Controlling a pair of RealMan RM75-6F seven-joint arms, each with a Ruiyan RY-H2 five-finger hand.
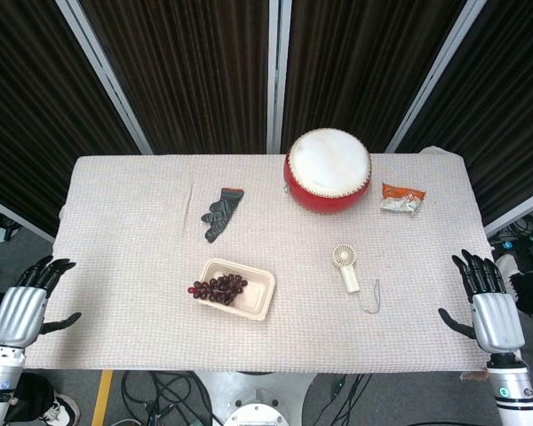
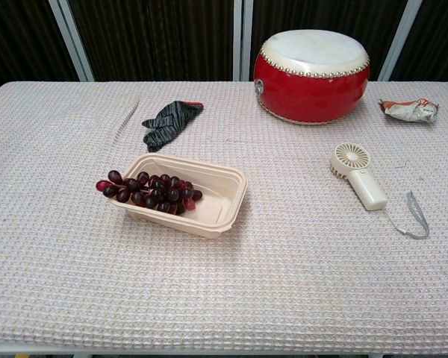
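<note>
My left hand (image 1: 22,311) and right hand (image 1: 490,306) hover empty, fingers spread, off the table edges. The fan (image 1: 346,268), nearest the right one, looks light, rigid and smooth; I judge its handle the best place to hold.

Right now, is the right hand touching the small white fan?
Apart. The head view shows the right hand at the table's right edge, with a wide stretch of bare cloth between it and the fan.

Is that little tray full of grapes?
No. The grapes fill only the left part of the tray; its right part is bare.
</note>
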